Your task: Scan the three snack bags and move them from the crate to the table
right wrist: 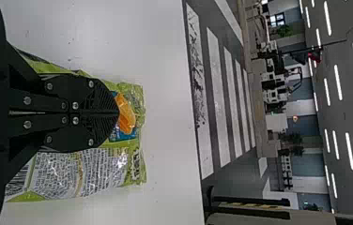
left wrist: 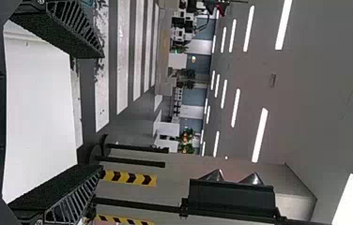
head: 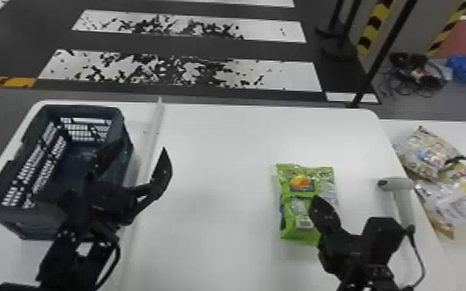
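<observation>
Green, glossy plastic snack bag (head: 305,178) lies on the white rectangular table (head: 213,154), its pale barcode patch (head: 304,223) facing up. The black right gripper (right wrist: 118,112) is over it, fingers pressed together with nothing visible between them. The black left gripper (head: 142,147), fingers spread and holding nothing, is beside the dark grey plastic lattice crate (head: 31,226). Beyond the table's right edge, a silvery patterned bag (head: 429,149) and a yellow-and-silver bag (head: 458,197) overlap on another white surface.

Scanning the green bag is probably the step in hand. Should the right gripper dip while clenched, its tips could shove or crease the slack film, spoiling the barcode read. A hurried sideways reach for the pale grey handheld scanner (head: 402,203) might knock it over. A shallow pinch could let the slippery bag slide out.
</observation>
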Motion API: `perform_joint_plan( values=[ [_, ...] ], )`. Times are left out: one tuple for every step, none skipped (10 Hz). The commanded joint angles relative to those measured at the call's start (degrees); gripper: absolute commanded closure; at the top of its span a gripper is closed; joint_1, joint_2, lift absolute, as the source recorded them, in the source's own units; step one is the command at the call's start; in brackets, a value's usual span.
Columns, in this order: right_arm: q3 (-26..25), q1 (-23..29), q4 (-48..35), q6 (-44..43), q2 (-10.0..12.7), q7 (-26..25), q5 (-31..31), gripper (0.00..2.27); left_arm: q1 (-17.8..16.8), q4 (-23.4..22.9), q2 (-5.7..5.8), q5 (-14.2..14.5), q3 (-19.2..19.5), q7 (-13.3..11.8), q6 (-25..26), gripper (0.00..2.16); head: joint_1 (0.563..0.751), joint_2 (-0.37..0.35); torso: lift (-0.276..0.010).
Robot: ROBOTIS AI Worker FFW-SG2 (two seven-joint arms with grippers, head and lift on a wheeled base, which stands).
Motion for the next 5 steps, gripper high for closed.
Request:
perform_joint_plan(
  values=[
    [0.2,1.3,-0.3,-0.8,0.1,0.0,-0.6,2.25,0.3,0.0,0.0,0.0,0.0,-0.1,-0.6,0.03,0.695,-0.056,-0.062],
    [0.7,1.3,1.0,-2.2,0.2,-0.1,-0.8,2.25,0.5,0.0,0.0,0.0,0.0,-0.1,-1.3,0.03,0.695,-0.056,-0.062],
    [1.3,1.2,2.4,-3.3,0.4,0.0,-1.0,2.25,0.8,0.0,0.0,0.0,0.0,-0.1,-1.8,0.03,0.695,-0.053,-0.062],
    [1.9,0.8,3.8,-4.0,0.4,-0.1,-1.0,2.25,0.9,0.0,0.0,0.0,0.0,-0.1,-2.0,0.03,0.695,-0.049,-0.062],
    [2.1,0.2,5.9,-5.2,0.6,-0.1,-1.1,2.25,1.0,0.0,0.0,0.0,-0.1,-0.1,-2.4,0.03,0.695,-0.044,-0.062]
  ],
)
